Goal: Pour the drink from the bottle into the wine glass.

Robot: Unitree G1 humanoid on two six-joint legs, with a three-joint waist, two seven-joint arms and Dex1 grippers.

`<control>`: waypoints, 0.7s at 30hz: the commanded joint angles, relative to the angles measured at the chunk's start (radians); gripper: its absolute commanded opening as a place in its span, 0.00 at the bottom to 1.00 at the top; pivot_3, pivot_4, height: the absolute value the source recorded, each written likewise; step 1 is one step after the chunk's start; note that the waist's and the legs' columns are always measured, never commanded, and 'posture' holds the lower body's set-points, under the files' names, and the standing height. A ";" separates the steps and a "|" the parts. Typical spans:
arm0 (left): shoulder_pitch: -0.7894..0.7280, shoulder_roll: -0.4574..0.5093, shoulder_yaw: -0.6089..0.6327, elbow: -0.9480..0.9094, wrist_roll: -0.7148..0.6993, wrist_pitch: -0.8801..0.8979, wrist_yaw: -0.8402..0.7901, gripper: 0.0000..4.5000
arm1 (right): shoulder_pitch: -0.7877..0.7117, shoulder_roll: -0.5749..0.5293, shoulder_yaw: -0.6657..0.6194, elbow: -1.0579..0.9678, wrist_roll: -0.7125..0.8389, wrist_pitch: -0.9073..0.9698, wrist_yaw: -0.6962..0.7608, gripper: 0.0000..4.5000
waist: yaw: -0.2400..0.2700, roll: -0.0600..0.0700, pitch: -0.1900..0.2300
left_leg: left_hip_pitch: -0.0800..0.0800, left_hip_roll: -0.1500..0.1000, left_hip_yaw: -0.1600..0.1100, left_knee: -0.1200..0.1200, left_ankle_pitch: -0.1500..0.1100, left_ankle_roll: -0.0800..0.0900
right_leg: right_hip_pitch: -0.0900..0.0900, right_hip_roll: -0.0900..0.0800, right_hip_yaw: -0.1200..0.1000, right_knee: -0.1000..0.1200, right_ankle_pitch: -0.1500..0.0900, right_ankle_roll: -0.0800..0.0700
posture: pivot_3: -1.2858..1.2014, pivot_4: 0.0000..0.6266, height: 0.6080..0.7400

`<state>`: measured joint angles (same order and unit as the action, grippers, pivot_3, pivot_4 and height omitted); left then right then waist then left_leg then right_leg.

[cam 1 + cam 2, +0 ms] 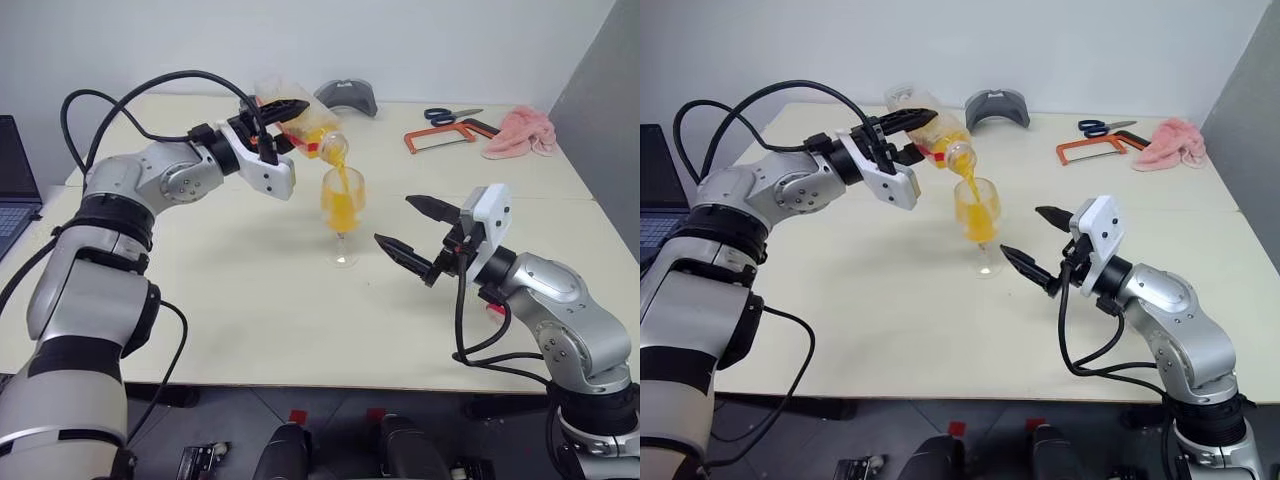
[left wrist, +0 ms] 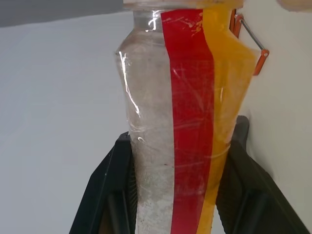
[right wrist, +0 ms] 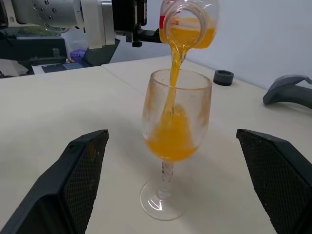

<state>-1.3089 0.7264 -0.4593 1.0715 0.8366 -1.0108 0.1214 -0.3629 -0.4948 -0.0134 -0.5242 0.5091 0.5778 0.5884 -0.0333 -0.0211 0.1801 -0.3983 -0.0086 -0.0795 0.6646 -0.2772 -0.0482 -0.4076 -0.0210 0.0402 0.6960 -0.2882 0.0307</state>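
Left tool (image 1: 268,128): I am clamping it tight on the small clear plastic bottle (image 1: 300,122), tipped mouth-down over the table (image 1: 250,320).
Drink (image 3: 173,131): orange liquid is streaming into the clear stemmed wine glass (image 1: 342,212), standing unsupported.
Risk: tipping further is risking overflow or splashing.
Right tool (image 1: 415,232): I am holding it wide open and empty beside the glass; nudging could topple it.
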 commanded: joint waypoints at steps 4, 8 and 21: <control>-0.053 0.025 -0.004 0.011 0.011 0.006 0.041 0.37 | -0.005 0.003 -0.024 -0.050 0.045 -0.001 -0.003 1.00 | 0.000 0.000 0.000 | 0.000 0.000 0.000 0.000 0.000 0.000 | 0.000 0.000 0.000 0.000 0.000 0.000 | 0.52 0.24 1.00; -0.061 0.025 -0.011 0.020 0.021 0.010 0.056 0.37 | -0.003 -0.001 -0.023 -0.054 0.049 0.001 -0.005 1.00 | 0.000 0.000 0.000 | 0.000 0.000 0.000 0.000 0.000 0.000 | 0.000 0.000 0.000 0.000 0.000 0.000 | 0.52 0.24 1.00; -0.077 0.023 -0.031 0.037 0.046 0.022 0.095 0.37 | 0.002 -0.006 -0.021 -0.057 0.047 0.005 -0.005 1.00 | 0.000 0.000 0.000 | 0.000 0.000 0.000 0.000 0.000 0.000 | 0.000 0.000 0.000 0.000 0.000 0.000 | 0.52 0.24 1.00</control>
<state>-1.3427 0.7319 -0.4968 1.1111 0.8889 -0.9909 0.1922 -0.3619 -0.4945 -0.0137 -0.5433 0.5386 0.5876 0.5861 -0.0333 -0.0211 0.1801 -0.3983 -0.0087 -0.0794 0.6649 -0.2772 -0.0482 -0.4076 -0.0211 0.0401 0.6964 -0.2881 0.0307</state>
